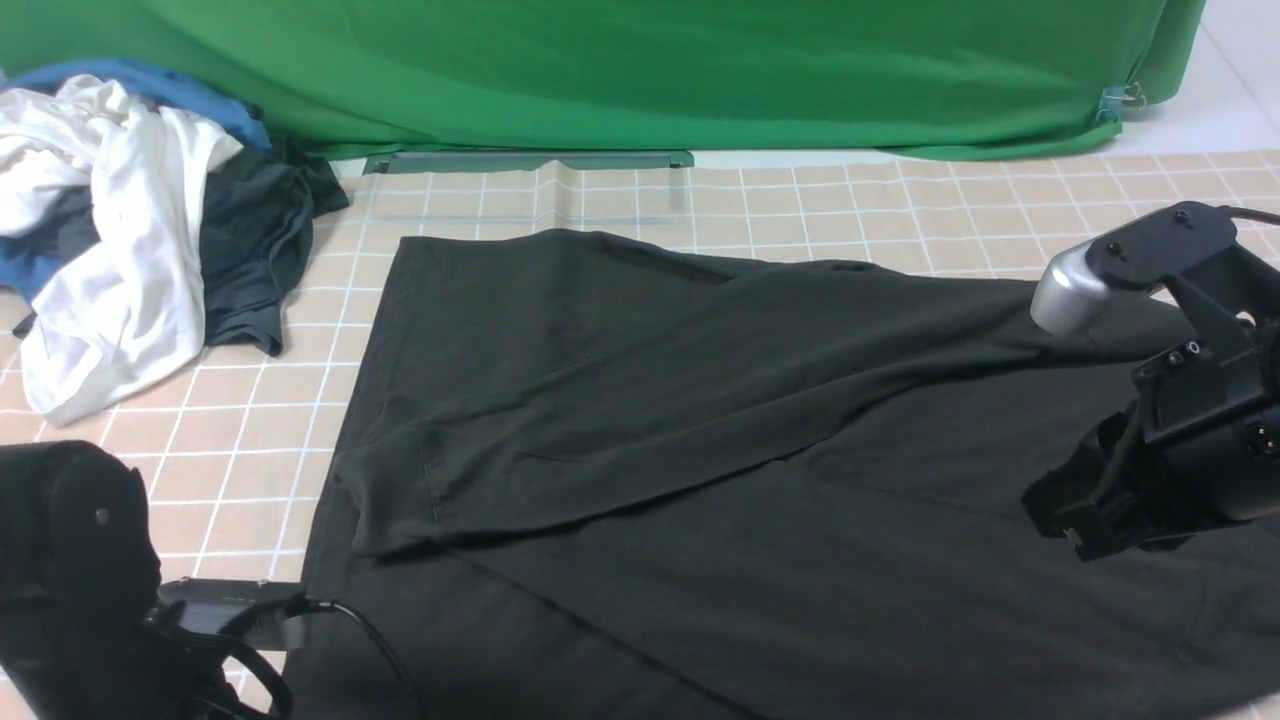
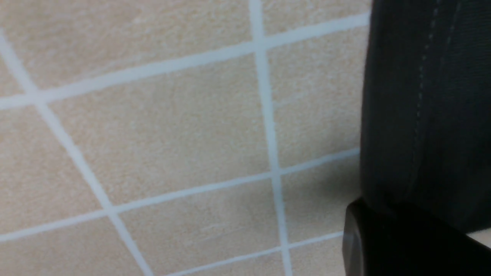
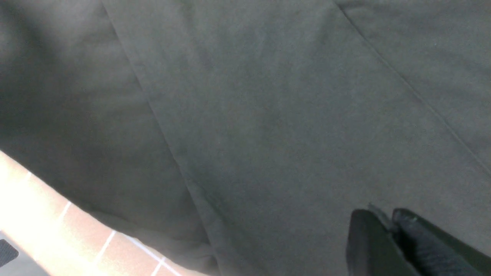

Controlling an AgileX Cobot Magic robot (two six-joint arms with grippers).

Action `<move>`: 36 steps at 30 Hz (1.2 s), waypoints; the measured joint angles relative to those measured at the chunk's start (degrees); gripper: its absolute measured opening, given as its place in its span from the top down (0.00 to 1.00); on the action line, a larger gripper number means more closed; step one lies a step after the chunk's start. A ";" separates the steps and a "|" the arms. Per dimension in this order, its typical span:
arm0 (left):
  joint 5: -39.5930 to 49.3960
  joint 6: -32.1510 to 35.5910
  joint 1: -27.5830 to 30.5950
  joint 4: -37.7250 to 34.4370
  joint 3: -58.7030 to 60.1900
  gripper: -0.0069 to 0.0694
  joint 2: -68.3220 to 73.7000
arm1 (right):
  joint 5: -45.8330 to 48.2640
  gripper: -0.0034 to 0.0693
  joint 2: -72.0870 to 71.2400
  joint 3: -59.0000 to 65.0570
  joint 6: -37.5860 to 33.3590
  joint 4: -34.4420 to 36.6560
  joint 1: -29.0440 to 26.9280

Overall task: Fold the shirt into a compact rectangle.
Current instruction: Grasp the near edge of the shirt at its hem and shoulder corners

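Left gripper [image 1: 288, 610]: jaws together at the shirt's near-left corner. In the left wrist view the stitched hem [image 2: 422, 96] runs straight down into one dark finger [image 2: 383, 237]. This reads as a pinch on the hem edge, with the cloth a little off the counter [image 2: 153, 134] and a shadow beside it. Likely reason: a corner hold controls the whole left edge for a fold.

Right gripper [image 3: 389, 221]: jaws all but together, only a thin slit between them, well above plain black cloth. No cloth sits in the slit. The front view puts it over the shirt's right side, tips aimed left and down.

Shirt [image 1: 760, 520]: spread flat with no print showing. It fills the middle and near right of the counter and runs out of the front view at the near edge. One sleeve [image 1: 620, 390] lies slantwise across the body, from far right down to its cuff [image 1: 390, 500] at near left. Judged: the sleeve is tucked in to square up the outline, and the body folds are not yet made.

Heap [image 1: 120, 200] of white, blue and dark clothes at far left, apart from the shirt and out of the folding area.

Risk, judged: so thin a pinch could slip, and the loose sleeve may slide when the left edge lifts.
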 joint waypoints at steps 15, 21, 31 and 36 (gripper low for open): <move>7.67 -13.90 0.00 14.03 -2.58 0.89 -18.61 | 9.40 0.75 0.00 0.00 7.52 -9.40 0.00; 10.20 -15.13 0.00 14.72 -2.61 0.89 -20.26 | 12.56 0.69 0.00 1.40 7.96 -9.86 0.00; 0.58 -3.73 0.00 1.13 -1.61 0.82 -16.12 | 5.82 0.43 3.16 7.65 7.96 -8.98 0.00; 0.73 -3.01 0.00 6.52 0.49 0.59 -11.61 | 3.83 0.43 3.20 7.27 7.96 -8.57 0.00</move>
